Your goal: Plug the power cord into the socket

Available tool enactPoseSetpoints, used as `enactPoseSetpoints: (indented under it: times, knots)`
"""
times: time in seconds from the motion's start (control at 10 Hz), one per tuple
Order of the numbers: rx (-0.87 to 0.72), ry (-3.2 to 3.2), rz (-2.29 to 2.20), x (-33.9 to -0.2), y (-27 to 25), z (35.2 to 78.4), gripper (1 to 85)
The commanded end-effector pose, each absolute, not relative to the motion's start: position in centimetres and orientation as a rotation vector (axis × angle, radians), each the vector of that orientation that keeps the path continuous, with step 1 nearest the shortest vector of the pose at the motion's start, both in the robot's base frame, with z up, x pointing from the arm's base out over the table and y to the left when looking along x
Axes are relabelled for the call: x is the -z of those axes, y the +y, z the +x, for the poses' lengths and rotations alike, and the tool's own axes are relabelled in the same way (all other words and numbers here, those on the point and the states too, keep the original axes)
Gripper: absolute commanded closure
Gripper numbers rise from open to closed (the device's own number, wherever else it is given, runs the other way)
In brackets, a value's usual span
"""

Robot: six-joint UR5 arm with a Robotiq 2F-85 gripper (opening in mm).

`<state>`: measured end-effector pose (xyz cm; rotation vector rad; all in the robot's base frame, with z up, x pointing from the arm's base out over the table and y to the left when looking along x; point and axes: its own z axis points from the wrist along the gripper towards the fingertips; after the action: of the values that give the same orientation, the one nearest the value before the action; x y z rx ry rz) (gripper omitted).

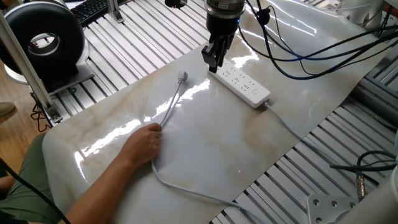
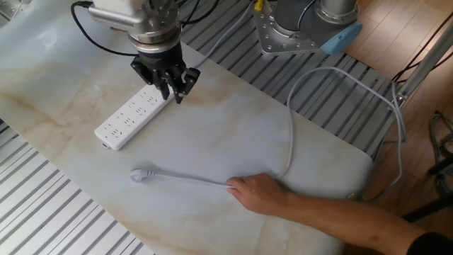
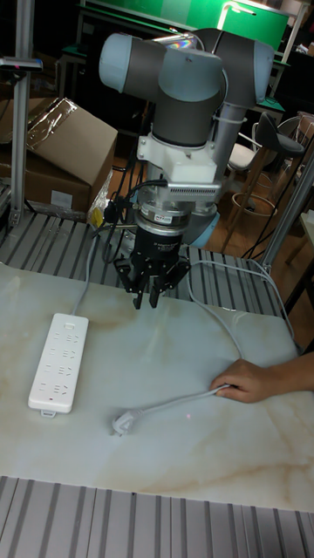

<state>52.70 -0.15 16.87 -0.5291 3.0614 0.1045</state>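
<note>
The arm (image 3: 187, 78) has fat silver-grey segments with pale blue round joint caps. Below sits a white finned wrist block (image 3: 183, 166), then a ribbed metal collar. The tool (image 3: 146, 301) is black, two-fingered, with black cables (image 1: 298, 53) looping off it.
</note>
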Motion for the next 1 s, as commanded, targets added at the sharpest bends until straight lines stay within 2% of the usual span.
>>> enactPoseSetpoints:
  times: [0.0,0.4,0.6,0.8,0.9]
  knots:
    - [-0.109,3.016,-0.562,-15.9,0.3,55.0,53.3]
    - [-0.093,2.966,-0.564,-11.1,0.5,59.8,55.7]
    - [-0.11,3.022,-0.598,-10.9,0.4,58.1,52.3]
    - [0.031,2.988,-0.878,-10.8,-2.0,57.8,52.0]
    - [0.022,2.995,-0.945,-10.7,-2.1,57.1,52.0]
